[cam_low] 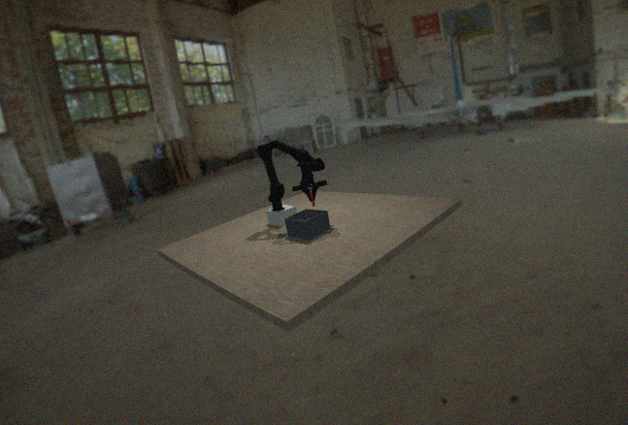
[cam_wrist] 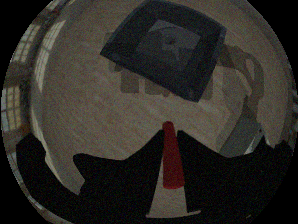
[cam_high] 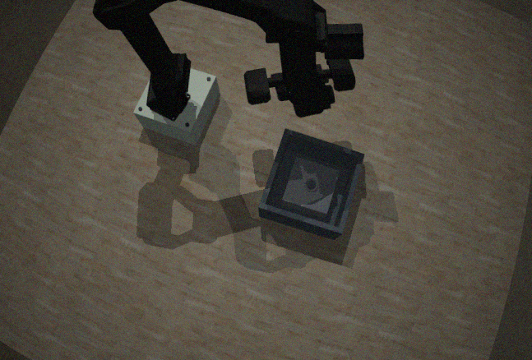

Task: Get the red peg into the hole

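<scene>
My gripper (cam_high: 314, 108) (cam_low: 313, 198) (cam_wrist: 170, 134) is shut on the red peg (cam_low: 314, 203) (cam_wrist: 173, 167), which hangs close to upright from the fingers, raised above the table. In the top view the peg is hidden behind the gripper. The dark blue open box (cam_high: 302, 224) (cam_low: 308, 228) (cam_wrist: 145, 69) stands on the table. The gripper and peg are beside it and higher than its rim, not over its opening. The grey plate (cam_high: 293, 194) (cam_wrist: 189, 44) lies on the box floor; its round hole (cam_high: 312, 183) (cam_wrist: 171, 41) is empty, with the arm's shadow across the plate.
The arm's pale base block (cam_high: 205, 86) (cam_low: 274, 216) (cam_wrist: 237, 135) stands on the table (cam_high: 190, 305) (cam_low: 254, 276), left of the box in the top view. The box walls rise around the plate. Shadows of the arm fall on the table and the box.
</scene>
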Controlling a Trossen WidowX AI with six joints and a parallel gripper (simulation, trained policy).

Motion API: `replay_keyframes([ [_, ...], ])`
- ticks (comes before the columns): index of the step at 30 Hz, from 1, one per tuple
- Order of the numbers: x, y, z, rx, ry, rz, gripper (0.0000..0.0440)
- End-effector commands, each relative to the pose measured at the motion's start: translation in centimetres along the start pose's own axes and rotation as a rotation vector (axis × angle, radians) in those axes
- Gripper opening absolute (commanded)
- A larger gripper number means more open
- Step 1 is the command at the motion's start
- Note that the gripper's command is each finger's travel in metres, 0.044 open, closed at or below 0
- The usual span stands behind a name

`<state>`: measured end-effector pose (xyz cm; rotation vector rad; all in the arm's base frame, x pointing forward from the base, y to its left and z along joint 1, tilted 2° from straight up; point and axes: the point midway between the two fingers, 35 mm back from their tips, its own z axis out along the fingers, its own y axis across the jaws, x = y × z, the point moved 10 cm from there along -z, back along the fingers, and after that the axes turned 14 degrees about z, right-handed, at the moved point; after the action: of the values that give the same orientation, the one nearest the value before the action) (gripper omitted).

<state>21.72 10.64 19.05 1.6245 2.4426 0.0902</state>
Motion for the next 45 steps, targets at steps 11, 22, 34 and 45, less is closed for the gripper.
replay_keyframes([
  [11, -5.0, 2.0, -0.5, -0.011, -0.046, 0.046, 0.0],
  [22, -8.9, 3.0, 0.8, -0.008, -0.057, 0.104, 0.0001],
  [34, -12.0, 3.6, 3.1, 0.017, -0.031, 0.148, 0.0011],
  [45, -13.0, 3.8, 6.7, 0.075, -0.001, 0.13, 0.0096],
])
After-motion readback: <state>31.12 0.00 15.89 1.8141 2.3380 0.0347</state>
